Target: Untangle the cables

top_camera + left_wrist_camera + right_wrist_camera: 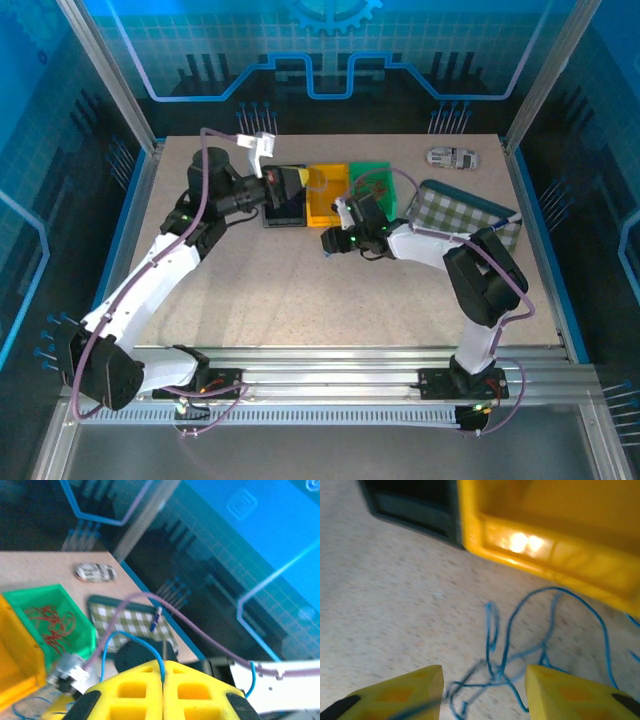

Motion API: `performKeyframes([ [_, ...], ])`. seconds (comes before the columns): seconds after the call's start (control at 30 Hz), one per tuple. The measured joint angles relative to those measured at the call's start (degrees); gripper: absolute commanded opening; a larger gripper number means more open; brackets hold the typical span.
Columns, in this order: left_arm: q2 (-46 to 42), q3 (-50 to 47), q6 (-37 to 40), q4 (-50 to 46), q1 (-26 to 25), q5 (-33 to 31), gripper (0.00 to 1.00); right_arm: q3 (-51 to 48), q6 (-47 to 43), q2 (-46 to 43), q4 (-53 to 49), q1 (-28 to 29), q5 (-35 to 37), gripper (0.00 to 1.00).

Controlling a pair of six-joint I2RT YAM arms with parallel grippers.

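Mid-separation: left gripper (163,672) pinches thin blue cable (131,632) aloft; right gripper (485,692), jaws part-open, straddles blue loops (492,635) on bench (395,605) by yellow plastic bin (545,525). Next, likely: grip, draw apart.

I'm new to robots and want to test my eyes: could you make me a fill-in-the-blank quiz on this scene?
The red cables lie in the ___ bin.
The right gripper hovers, jaws ___, over loose cables on the table.
The shut left gripper pinches a thin ___ cable.
Missing: green; open; blue.
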Motion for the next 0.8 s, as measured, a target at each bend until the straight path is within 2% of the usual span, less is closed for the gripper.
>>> performKeyframes([
  [0.17,-0.11,0.0,-4.74,7.43,4.74,-6.64,0.0,-7.58,3.48,-2.49,-0.87,-3.17,2.8,0.47],
  [0.4,-0.31,-0.02,-7.15,13.07,5.64,-16.61,0.0,-14.64,7.91,-8.87,-2.82,-5.68,8.7,0.5],
  [0.6,-0.31,-0.02,-6.97,13.22,5.68,-18.84,0.0,-18.38,10.36,-13.53,-3.69,-7.93,12.37,0.53],
  [0.8,-0.31,-0.02,-6.99,13.22,5.68,-16.61,0.0,-18.45,8.72,-16.81,-1.9,-8.07,10.47,0.54],
])
